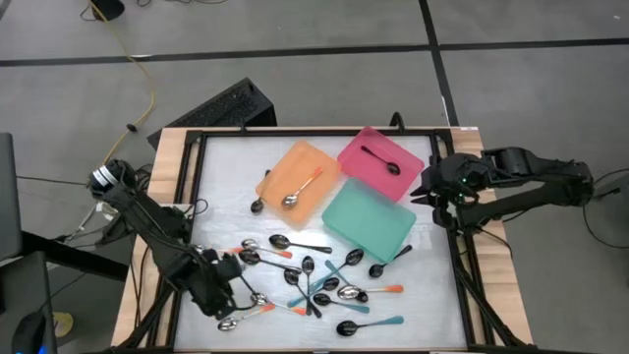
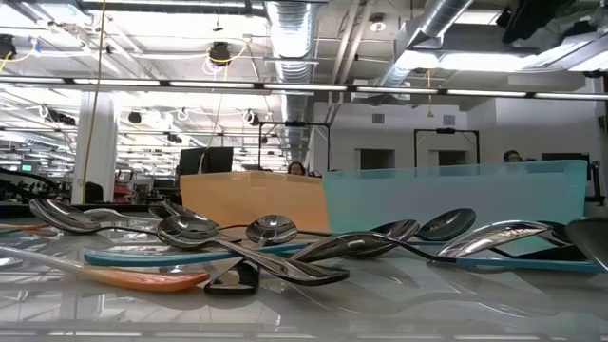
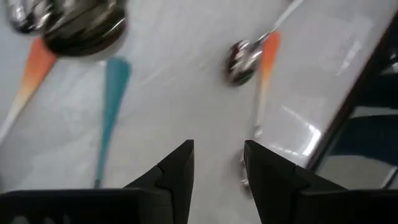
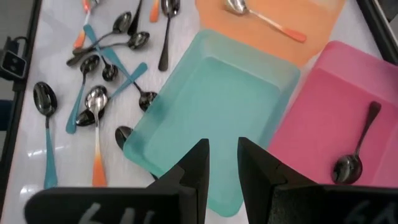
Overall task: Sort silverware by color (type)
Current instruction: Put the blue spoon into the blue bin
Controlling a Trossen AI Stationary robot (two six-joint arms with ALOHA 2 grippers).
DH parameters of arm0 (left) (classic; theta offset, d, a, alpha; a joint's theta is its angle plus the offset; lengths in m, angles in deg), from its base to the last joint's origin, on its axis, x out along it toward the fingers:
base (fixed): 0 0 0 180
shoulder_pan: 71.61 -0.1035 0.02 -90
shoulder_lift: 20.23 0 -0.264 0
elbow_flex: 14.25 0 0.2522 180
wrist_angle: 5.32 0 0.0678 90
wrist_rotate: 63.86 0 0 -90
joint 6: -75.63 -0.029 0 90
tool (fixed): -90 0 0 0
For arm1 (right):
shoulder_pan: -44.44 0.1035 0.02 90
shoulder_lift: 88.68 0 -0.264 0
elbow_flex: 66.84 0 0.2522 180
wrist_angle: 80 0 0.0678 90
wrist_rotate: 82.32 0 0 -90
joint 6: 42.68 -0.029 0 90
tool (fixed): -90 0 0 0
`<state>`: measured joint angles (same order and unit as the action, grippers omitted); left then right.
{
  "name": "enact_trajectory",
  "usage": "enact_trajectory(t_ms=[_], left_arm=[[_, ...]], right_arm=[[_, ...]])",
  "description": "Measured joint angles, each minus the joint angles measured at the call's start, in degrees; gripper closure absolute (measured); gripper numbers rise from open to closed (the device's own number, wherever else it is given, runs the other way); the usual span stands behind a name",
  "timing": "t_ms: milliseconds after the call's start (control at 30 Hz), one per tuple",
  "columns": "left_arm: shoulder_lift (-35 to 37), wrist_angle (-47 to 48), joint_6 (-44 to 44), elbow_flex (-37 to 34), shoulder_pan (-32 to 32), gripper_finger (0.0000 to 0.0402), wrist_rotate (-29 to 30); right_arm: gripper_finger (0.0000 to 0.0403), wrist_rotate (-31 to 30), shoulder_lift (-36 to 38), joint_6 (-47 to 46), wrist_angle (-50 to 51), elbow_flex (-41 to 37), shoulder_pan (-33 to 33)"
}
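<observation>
Left gripper (image 1: 228, 293): I am seeing it hovering low over the near-left part of the table, at the left edge of the spoon pile; its fingers (image 3: 177, 168) are standing apart with bare table showing between them, pinching nothing.
Right gripper (image 1: 425, 187): I am watching it hanging at the table's right edge, beside the pink tray (image 1: 405, 147) and above the teal tray (image 1: 378, 226); its fingers (image 4: 198, 165) are sitting a narrow gap apart and gripping nothing.
Silverware pile (image 1: 314, 280): most spoons are lying loose and crossing each other on the near half of the table, in front of the trays.
Orange tray (image 1: 285, 177): it is carrying one orange-handled spoon (image 1: 303, 189).
Pink tray: it is carrying one all-black spoon (image 1: 380, 160).
Teal tray: I am seeing only bare plastic inside it.
Stray spoon (image 1: 258, 202): a black one is lying just beside the orange tray's left edge.
Under the left wrist: an orange-handled spoon (image 3: 256, 56) and a teal handle (image 3: 111, 106) are lying ahead of the fingers.
</observation>
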<state>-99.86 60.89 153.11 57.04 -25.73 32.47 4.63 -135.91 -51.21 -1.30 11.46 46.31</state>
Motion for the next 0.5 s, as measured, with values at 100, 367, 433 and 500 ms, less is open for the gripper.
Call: enact_trajectory(t_ms=[100,367,433,500], left_arm=[[2.1,-0.2,0.1,-3.8,1.1,0.0276,-0.1],[5.9,-0.4,-1.7,-13.3,3.0,0.0276,-3.0],[6.0,-1.2,-3.1,-15.0,3.2,0.0276,-4.2],[5.9,-1.8,-4.7,-16.5,3.4,0.0276,-4.9]], right_arm=[[0.0310,0.0,0.0,0.0,-2.5,0.0,0.0],[0.0310,-0.2,-0.6,-1.1,-8.4,0.0,0.0],[0.0310,-1.2,-0.9,-1.9,-8.5,0.0,0.0],[0.0310,-1.6,-1.8,-2.4,-8.6,0.0,0.0]])
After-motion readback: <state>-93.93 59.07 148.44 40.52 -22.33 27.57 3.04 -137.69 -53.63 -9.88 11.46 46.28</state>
